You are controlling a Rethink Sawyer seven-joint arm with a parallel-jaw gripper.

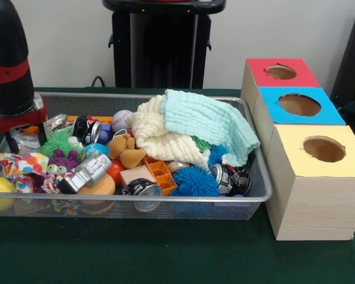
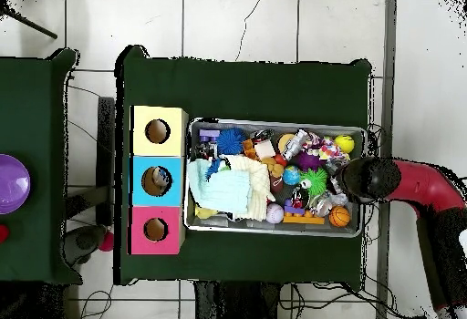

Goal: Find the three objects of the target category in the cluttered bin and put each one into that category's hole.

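We cannot tell how the jaws of the gripper (image 1: 15, 127) stand, low in the bin (image 1: 257, 177). The towels (image 1: 189, 127), bunched together, may hide targets; the 3 boxes (image 1: 310, 148) wait beyond.

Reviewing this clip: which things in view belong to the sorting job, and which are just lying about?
Part of the job:
- wire bin of mixed clutter
- red box, blue box and yellow box, each with a hole on top
- robot arm over the bin's end; its claw is hidden

Lying about:
- purple bowl on the neighbouring table
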